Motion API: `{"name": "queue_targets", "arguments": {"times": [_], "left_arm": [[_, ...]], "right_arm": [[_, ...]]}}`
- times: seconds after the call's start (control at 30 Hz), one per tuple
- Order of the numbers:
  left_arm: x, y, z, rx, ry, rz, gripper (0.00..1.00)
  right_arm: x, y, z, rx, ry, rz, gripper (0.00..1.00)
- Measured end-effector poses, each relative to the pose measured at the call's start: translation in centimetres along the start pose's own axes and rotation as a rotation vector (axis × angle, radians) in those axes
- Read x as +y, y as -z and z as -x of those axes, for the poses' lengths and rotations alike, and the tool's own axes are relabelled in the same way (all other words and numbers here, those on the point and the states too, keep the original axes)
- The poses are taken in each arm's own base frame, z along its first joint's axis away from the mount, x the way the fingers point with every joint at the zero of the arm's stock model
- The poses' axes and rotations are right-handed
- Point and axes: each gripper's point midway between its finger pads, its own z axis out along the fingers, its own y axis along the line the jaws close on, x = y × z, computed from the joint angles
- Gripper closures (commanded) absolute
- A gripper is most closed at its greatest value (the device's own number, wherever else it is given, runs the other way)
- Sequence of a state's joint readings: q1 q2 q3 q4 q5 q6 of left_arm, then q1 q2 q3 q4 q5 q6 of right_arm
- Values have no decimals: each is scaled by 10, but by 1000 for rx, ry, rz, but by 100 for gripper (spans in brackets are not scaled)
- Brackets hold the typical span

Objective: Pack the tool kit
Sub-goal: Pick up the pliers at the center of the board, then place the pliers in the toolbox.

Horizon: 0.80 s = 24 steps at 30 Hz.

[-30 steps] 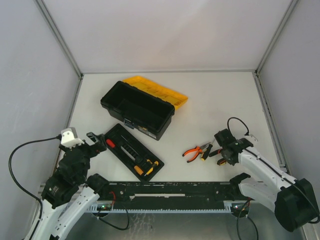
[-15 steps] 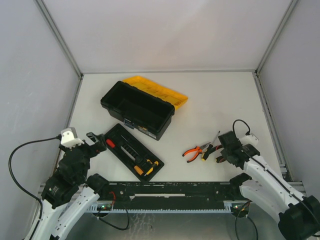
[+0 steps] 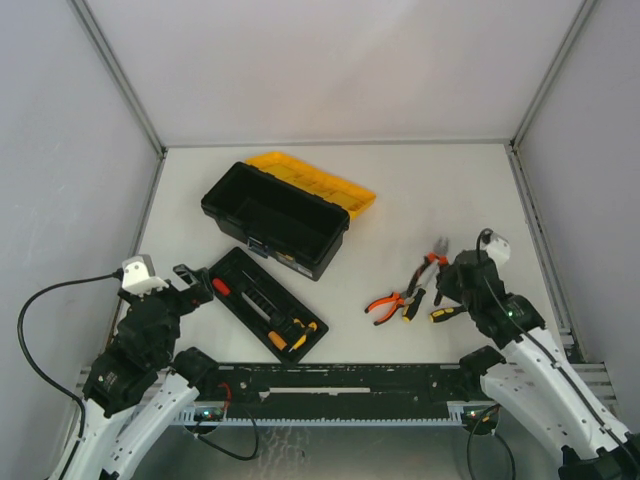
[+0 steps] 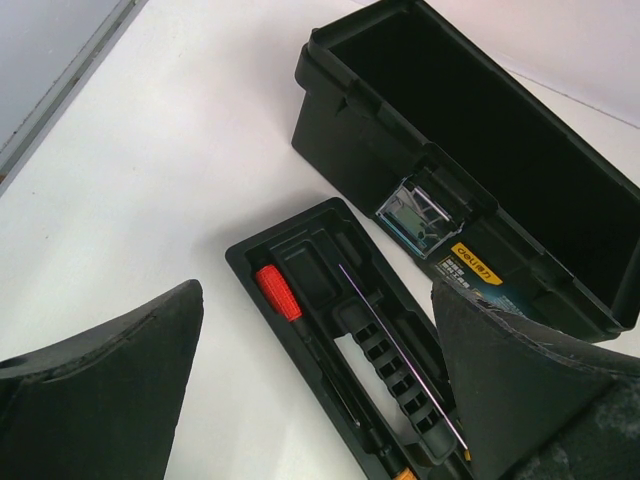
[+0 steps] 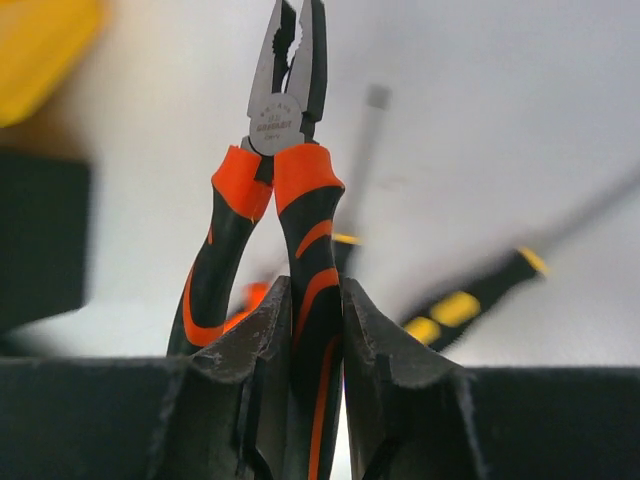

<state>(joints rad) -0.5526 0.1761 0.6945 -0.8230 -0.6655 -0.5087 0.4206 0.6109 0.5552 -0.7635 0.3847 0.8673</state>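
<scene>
- The right gripper [image 5: 314,318] is clamped on a pair of orange-and-black pliers [image 5: 287,190]. One handle is pinched between the two fingers [image 5: 250,370], while the other handle runs down outside the left-hand finger.
- The pliers' steel nose is slightly open and sticks straight out past the fingertips.
- From above, the held pliers [image 3: 433,262] sit right of the table's [image 3: 430,190] middle, nose pointing toward the far wall, with the right gripper [image 3: 452,283] just behind them.
- A second pair of pliers [image 3: 390,303] lies flat on the table just left of that gripper, and a yellow-and-black screwdriver [image 3: 446,314] lies close by its near side.
- The left gripper [image 4: 315,300] is spread wide with nothing between its fingers [image 4: 110,385] — it hangs just left of the far-left end of the inner tray [image 4: 300,250].
- The tray lies on the table beside the toolbox, holding a red-handled screwdriver [image 4: 277,292].
- The black toolbox [image 3: 268,218] stands open left of centre, well apart from the held pliers. Its yellow lid [image 3: 322,186] is folded back on the far side, and its teal latch [image 4: 415,212] faces the tray.
</scene>
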Motion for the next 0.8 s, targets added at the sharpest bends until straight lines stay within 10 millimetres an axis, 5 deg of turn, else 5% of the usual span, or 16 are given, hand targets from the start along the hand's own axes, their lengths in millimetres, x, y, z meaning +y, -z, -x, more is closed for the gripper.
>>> {"name": "queue_targets", "arguments": {"times": [0.13,0.23,0.33,0.4,0.8], "left_arm": [[-1,0,-1,5,-4,-6,0],[-2,0,-1,6,-3,-9,0],[-2,0,0,4,-2,-10,0],[-2,0,0,4,-1,-10,0],[-2,0,-1,4,0,-12,0]], "right_arm": [[79,28,30,2,175,291,100],[157,54,48,-31,395,486,100],[240,68,48,-88,626,659,100],[275,65,38,-96,750,707,100],[360,-30,19,-85,1129,688,100]]}}
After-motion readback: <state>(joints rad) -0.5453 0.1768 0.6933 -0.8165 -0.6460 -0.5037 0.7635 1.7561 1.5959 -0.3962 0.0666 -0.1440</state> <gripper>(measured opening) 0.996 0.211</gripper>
